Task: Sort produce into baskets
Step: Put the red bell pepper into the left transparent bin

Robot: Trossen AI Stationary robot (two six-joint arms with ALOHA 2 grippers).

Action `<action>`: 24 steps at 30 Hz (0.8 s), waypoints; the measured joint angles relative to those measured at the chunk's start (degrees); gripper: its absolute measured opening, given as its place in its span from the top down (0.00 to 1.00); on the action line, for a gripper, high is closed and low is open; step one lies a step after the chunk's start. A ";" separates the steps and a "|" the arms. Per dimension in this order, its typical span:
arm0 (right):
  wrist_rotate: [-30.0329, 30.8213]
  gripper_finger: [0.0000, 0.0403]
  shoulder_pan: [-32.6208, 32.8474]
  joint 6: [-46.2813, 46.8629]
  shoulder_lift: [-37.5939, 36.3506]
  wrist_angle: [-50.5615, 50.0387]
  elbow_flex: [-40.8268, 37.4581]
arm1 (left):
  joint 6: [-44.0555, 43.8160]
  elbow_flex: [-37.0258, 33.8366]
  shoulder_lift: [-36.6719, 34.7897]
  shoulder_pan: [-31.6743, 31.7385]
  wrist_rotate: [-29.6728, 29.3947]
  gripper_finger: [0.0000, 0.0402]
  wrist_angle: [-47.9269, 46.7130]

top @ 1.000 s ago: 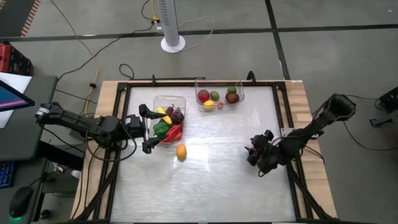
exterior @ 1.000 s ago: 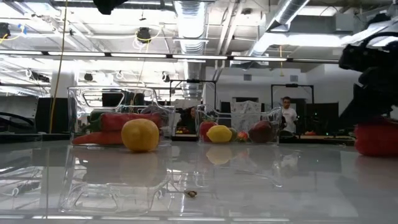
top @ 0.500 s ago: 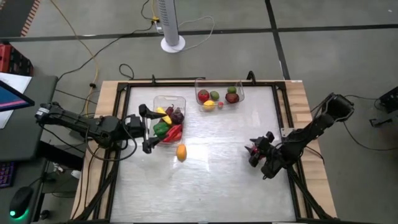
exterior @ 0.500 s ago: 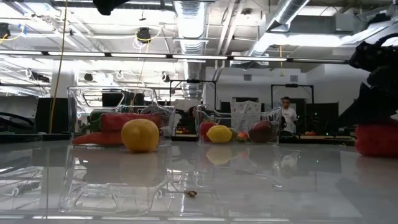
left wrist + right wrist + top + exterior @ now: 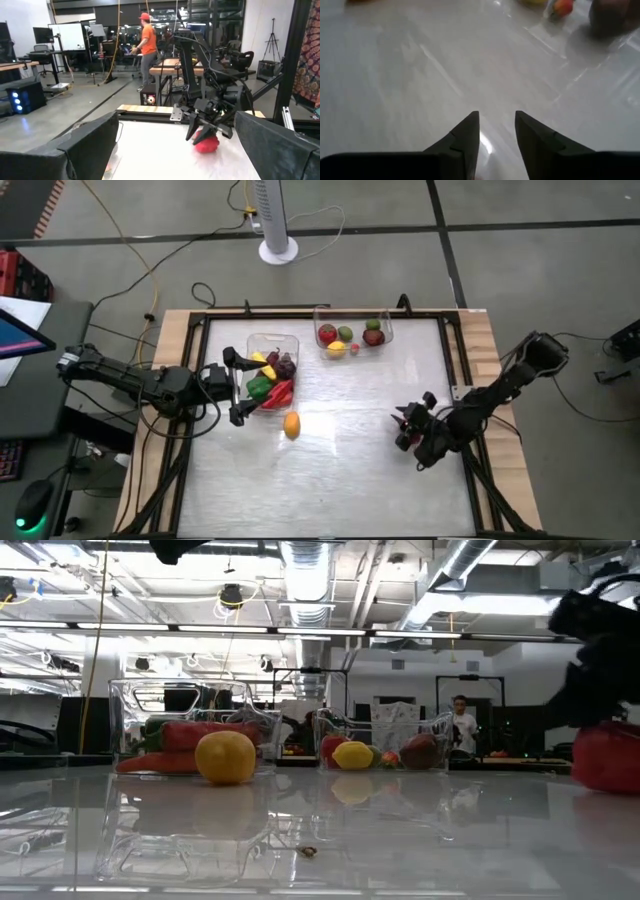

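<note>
Here, point by point:

- The right gripper (image 5: 405, 430) is low over the table (image 5: 330, 480). In the right wrist view its two fingers (image 5: 465, 142) stand only a narrow gap apart, with bare tabletop showing between the tips.
- A red produce piece (image 5: 206, 143) lies right under those jaws. In the left wrist view the right gripper (image 5: 207, 125) sits on top of it and its dark fingers reach down on either side. Whether the fingers press on the red piece cannot be told. In the low view the same piece (image 5: 605, 755) rests on the table surface.
- The left gripper (image 5: 234, 387) has its jaws spread as wide as they go, and nothing is between them. The left wrist view shows its fingers (image 5: 85, 150) far apart with open table beyond.
- Just ahead of the left jaws stands a clear basket (image 5: 272, 337), which holds red, green, yellow and dark purple produce.
- An orange round piece (image 5: 291, 425) lies loose on the table just outside that basket. It is beyond the left jaws and well apart from the right jaws.
- The second clear basket (image 5: 388, 330) is well apart from both pairs of jaws, and it holds red, green and yellow pieces.
</note>
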 joint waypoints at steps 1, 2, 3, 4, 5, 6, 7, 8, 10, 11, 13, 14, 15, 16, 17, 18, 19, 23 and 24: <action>0.14 0.64 -0.89 -1.57 0.00 0.02 0.55 | 0.01 0.00 0.00 -0.01 -0.01 0.04 0.00; 0.29 0.65 -1.82 -3.16 0.00 -0.09 1.06 | 0.02 0.00 0.00 -0.02 0.00 0.04 0.00; 0.39 0.67 -2.82 -4.78 0.00 -0.17 1.57 | 0.02 0.00 0.00 0.00 -0.01 0.04 0.00; 0.39 0.68 -3.76 -6.49 0.00 -0.22 2.21 | 0.02 0.00 0.00 0.00 -0.02 0.04 0.00; 0.39 0.70 -4.59 -8.23 -0.16 -0.17 2.84 | 0.02 0.00 0.00 0.00 -0.02 0.04 0.00; 0.36 0.71 -5.37 -9.90 -0.58 -0.16 3.46 | 0.02 0.00 0.00 0.00 -0.02 0.04 0.00; 0.25 0.72 -6.04 -11.70 -1.04 -0.34 4.19 | 0.02 0.00 0.00 0.00 0.00 0.04 0.00; 0.14 0.72 -6.61 -13.59 -1.60 -0.41 4.95 | 0.02 0.00 0.00 -0.01 -0.01 0.04 0.00; -1.54 0.72 -6.89 -18.02 -3.09 -0.29 6.37 | 0.02 0.00 0.00 0.00 -0.02 0.04 -0.02; -2.81 0.71 -6.86 -19.96 -3.77 -0.31 7.04 | 0.03 0.00 0.00 0.00 -0.02 0.04 -0.02; -6.36 0.67 -6.52 -22.48 -5.14 -0.18 8.06 | 0.05 0.00 0.00 0.00 -0.02 0.04 -0.07; -8.65 0.65 -6.21 -23.36 -5.70 -0.23 8.38 | 0.20 0.00 0.00 0.00 -0.02 0.04 -0.08; -10.81 0.61 -5.99 -24.09 -6.23 -0.31 8.60 | 0.46 0.00 0.00 -0.02 -0.02 0.04 -0.06; -12.79 0.57 -5.81 -24.22 -6.74 -0.44 8.70 | 0.73 0.00 0.00 -0.02 -0.04 0.04 -0.08; -14.75 0.53 -5.55 -23.84 -7.20 -0.47 8.75 | 0.81 0.00 0.00 -0.01 -0.04 0.04 -0.08; -16.43 0.49 -5.31 -22.71 -7.53 -0.76 8.78 | 0.81 0.00 0.00 -0.01 -0.04 0.04 -0.07; -18.02 0.43 -5.05 -21.25 -7.79 -1.47 8.79 | 0.77 0.00 0.00 -0.01 -0.04 0.04 -0.06; -22.03 0.27 -3.31 -14.20 -7.91 -7.32 8.79 | 0.14 0.00 0.00 0.00 -0.08 0.04 -0.06; -22.17 0.24 -2.58 -11.83 -7.91 -9.28 8.79 | -0.02 0.00 0.00 0.00 -0.09 0.04 -0.06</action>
